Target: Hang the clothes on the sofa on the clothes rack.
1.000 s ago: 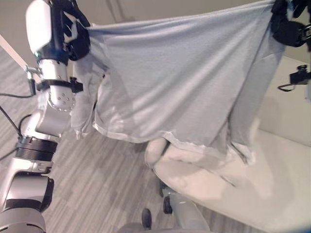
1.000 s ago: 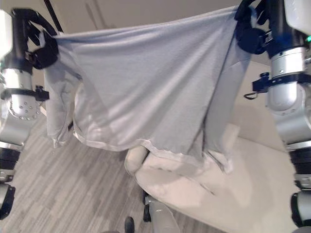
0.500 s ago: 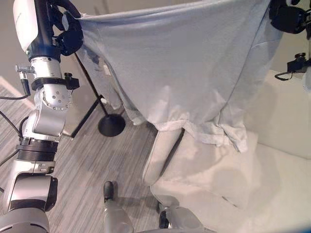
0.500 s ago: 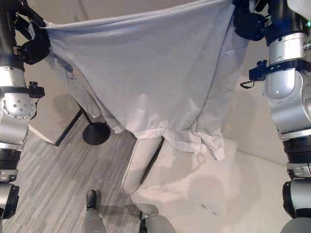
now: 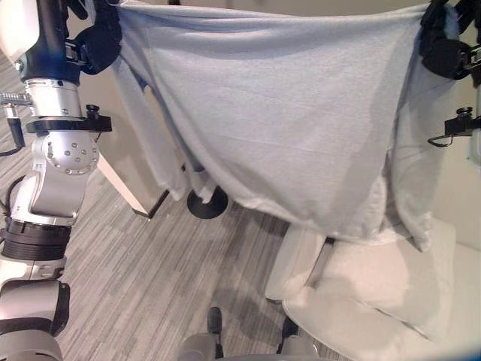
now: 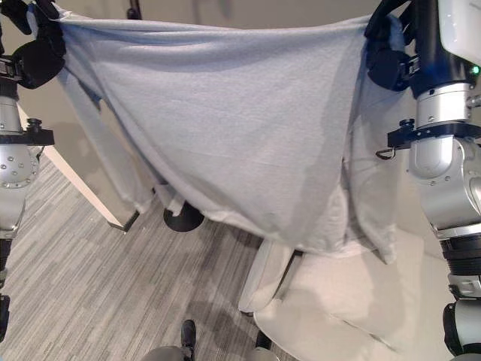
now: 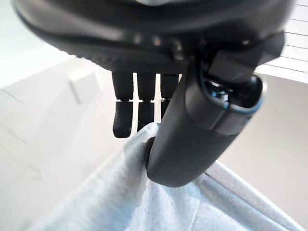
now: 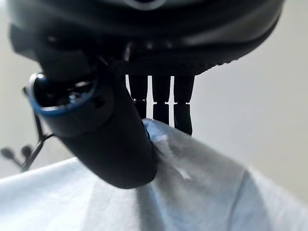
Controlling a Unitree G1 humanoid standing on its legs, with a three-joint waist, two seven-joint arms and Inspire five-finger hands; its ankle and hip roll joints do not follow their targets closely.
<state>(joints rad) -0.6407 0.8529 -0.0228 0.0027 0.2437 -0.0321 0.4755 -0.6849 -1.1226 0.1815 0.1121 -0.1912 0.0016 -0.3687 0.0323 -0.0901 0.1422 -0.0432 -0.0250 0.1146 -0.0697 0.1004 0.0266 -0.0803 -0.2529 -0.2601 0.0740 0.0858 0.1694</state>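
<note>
Two pinches carry everything: the left hand (image 7: 183, 139) and right hand (image 8: 110, 144) each nip a top corner of the light grey T-shirt (image 5: 285, 120) between thumb and fingers, spread high above the white sofa (image 6: 338, 308). Beyond stands the rack's round black base (image 5: 207, 203) — a weak pinch could drop one corner, or the low hem snag the stand.

I see grey floor (image 5: 150, 286) with fine stripes running across the lower left of both eye views. On my left a pale panel (image 5: 131, 169) stands on that floor, its white edge slanting down to a bottom corner that touches the stripes. Behind everything, along the top of the eye views, is a plain beige wall (image 6: 225, 11). I cannot tell what the panel belongs to.
</note>
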